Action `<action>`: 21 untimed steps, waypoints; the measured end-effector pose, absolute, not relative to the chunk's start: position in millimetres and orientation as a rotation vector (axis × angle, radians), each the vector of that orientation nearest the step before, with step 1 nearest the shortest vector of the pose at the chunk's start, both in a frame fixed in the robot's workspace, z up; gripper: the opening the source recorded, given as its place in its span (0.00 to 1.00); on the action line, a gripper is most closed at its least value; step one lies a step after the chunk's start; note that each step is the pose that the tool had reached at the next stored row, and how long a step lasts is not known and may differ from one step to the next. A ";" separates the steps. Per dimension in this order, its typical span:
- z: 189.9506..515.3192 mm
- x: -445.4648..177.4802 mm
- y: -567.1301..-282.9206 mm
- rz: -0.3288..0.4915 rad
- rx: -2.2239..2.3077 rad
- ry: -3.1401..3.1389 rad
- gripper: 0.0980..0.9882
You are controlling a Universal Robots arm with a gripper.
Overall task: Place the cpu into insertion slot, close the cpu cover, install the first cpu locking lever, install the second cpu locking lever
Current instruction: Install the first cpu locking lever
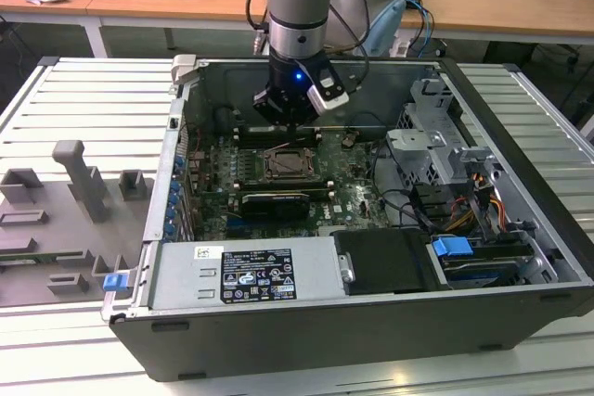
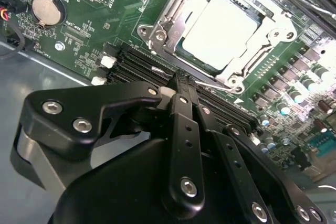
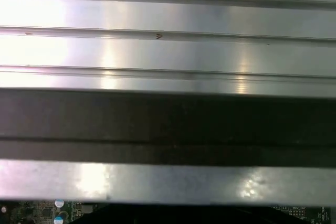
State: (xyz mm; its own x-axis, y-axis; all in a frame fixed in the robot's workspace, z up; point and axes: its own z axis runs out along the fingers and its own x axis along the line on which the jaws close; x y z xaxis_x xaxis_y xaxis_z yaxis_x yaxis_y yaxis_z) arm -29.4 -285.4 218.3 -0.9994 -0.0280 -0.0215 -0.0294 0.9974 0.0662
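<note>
Slatted metal table (image 1: 83, 90) bears the case (image 1: 371, 322); the gripper (image 2: 181, 81), fingers together, sits just beside the pale square cpu (image 2: 220, 30) under its silvery cover (image 2: 278, 22).

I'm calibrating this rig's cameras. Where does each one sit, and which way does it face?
Exterior view: off the arm, raised, looking down into the open computer case; shows the arm and gripper above the insertion slot.
Second wrist view: on the wrist, looking along the gripper at the green board and the cpu in the slot.
First wrist view: on the wrist, facing outward over a dark case wall to the ribbed table.
Shared: exterior and second wrist views both show gripper and slot.
</note>
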 end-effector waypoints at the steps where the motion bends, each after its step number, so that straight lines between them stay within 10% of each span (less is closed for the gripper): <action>1: 217.3 -28.7 -285.3 0.104 -0.045 3.119 0.01; 21: 204.0 -20.8 -283.7 0.071 -0.045 3.120 0.01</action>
